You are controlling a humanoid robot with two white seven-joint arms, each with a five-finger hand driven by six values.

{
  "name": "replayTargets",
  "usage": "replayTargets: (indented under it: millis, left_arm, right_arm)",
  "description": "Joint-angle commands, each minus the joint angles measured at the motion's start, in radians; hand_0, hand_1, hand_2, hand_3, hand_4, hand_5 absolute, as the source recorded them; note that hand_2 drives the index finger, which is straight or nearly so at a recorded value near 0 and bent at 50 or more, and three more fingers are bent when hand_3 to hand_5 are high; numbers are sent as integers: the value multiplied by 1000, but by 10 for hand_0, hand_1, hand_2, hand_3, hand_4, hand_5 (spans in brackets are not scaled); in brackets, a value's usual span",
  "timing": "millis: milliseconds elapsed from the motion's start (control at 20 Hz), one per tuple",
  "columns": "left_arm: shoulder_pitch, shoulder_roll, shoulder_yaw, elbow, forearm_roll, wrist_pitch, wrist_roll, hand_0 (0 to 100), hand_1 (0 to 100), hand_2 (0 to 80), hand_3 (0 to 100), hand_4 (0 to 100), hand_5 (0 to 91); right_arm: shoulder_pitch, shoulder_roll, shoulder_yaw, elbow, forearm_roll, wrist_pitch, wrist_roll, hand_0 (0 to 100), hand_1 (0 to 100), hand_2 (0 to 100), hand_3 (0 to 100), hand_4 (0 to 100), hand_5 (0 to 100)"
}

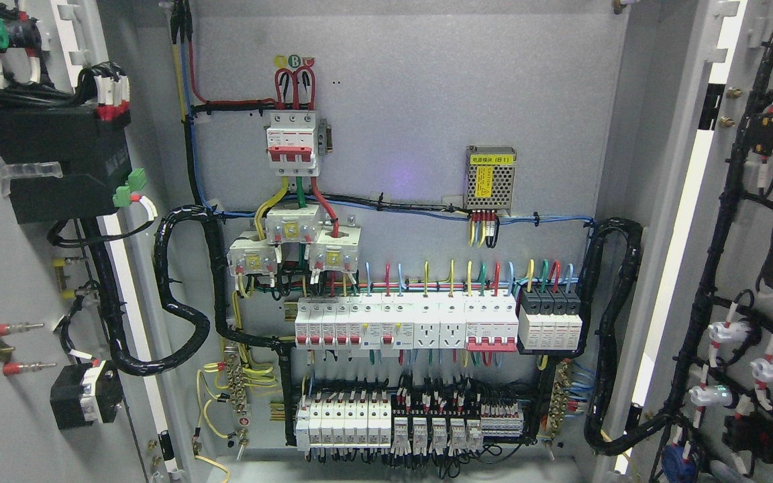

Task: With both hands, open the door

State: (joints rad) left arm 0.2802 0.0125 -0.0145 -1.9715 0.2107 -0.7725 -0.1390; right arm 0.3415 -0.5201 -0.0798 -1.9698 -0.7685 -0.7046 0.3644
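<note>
A grey electrical cabinet stands before me with both doors swung wide. The left door (4, 288) shows its inner face, with a black box, terminals and wiring fixed to it. The right door (762, 268) also shows its inner face, carrying black cable looms and small white lamp sockets. Between them the back panel (413, 114) is fully exposed. Neither of my hands nor any part of my arms shows in the head view.
On the back panel sit a red-and-white main breaker (291, 144), a small perforated power supply (490, 178), a row of white breakers (406, 325) and lower relays (413, 422). Thick black cable bundles (185, 282) loop from each door into the cabinet.
</note>
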Motion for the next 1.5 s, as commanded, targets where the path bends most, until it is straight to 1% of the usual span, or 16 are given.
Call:
replayTargets:
  millis: [0,200,300,401,551,651,751,952,1102,1252,1452]
  left_arm:
    - [-6,-9,206,-55,53,-749,6,120,389,0,0,0,0]
    - [-4,27,261,-52,102,-749,6,120,389,0,0,0,0]
    - [-4,69,304,-46,137,-740,6,120,389,0,0,0,0]
    - [-4,112,350,-5,170,-737,7,120,389,0,0,0,0]
    - [-16,156,376,121,174,-735,7,120,389,0,0,0,0]
    - [-53,158,396,173,176,-725,7,120,389,0,0,0,0]
    - [-85,159,432,207,177,-693,7,120,389,0,0,0,0]
    - [-142,214,485,296,203,-619,7,120,389,0,0,0,0]
    - [-174,250,516,365,210,-574,7,120,389,0,0,0,0]
    - [-222,290,534,423,242,-547,7,120,389,0,0,0,0]
    - [-268,331,582,480,279,-510,7,120,389,0,0,0,0]
  right_arm:
    - [46,-35,-146,17,-49,0,-1,120,389,0,0,0,0]
    - [105,-34,-181,20,-51,-1,-1,120,389,0,0,0,0]
    - [122,-32,-190,19,-52,-4,1,120,389,0,0,0,0]
    - [132,-31,-210,19,-99,-4,-1,120,389,0,0,0,0]
    - [146,-34,-219,19,-143,-4,1,120,389,0,0,0,0]
    - [151,-35,-222,19,-147,-4,1,120,389,0,0,0,0]
    - [151,-35,-222,19,-152,-4,1,120,389,0,0,0,0]
    - [154,-35,-232,20,-170,-4,1,120,389,0,0,0,0]
    - [155,-34,-241,35,-187,-4,1,120,389,0,0,0,0]
    - [165,-34,-245,42,-193,-4,1,120,389,0,0,0,0]
    - [165,-34,-245,45,-212,-1,-1,120,389,0,0,0,0]
